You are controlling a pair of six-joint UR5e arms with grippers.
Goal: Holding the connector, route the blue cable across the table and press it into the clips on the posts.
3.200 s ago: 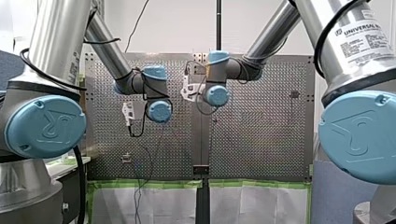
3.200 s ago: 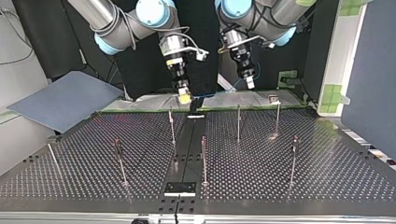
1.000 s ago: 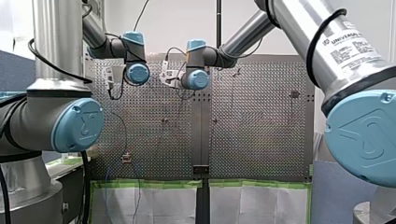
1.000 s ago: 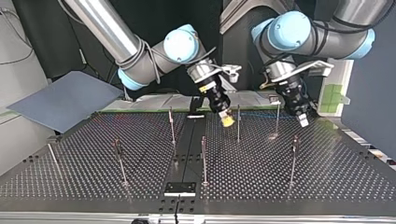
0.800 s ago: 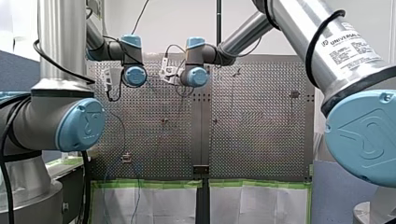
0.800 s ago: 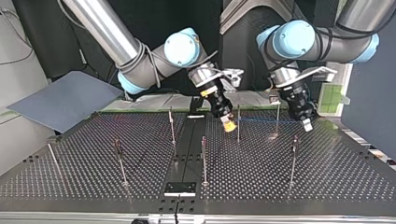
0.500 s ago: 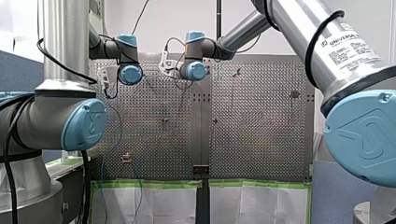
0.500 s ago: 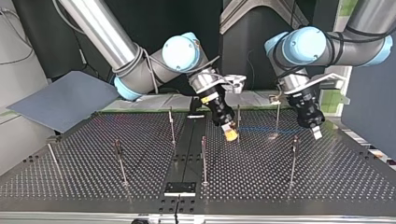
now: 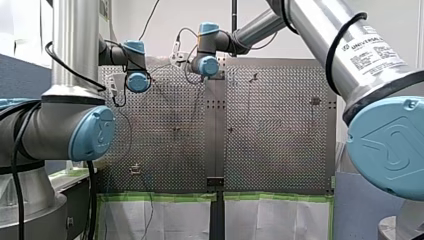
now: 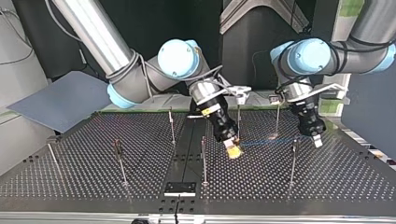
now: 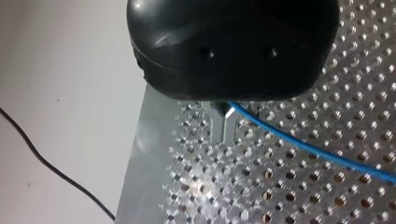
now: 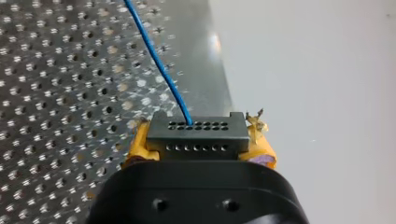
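My right arm (image 9: 350,45) is showing a label (image 9: 381,47) with the word "UNIVERSAL" on it. My right pincer (image 10: 232,151) is squeezing the connector (image 12: 198,133) between its yellow pads (image 12: 139,143). The connector is looking like a dark grey block with two rows of little holes. The thin blue cable (image 12: 159,65) is coming out of one hole. It is stretching over the surface (image 10: 93,177), among the posts (image 10: 293,163), to my left pincer (image 11: 222,126), which is pinching it between metal fingers.

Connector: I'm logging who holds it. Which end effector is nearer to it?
Right. My right end effector is shut on the connector; my left end effector is apart from it, on the blue cable toward the top view's right.
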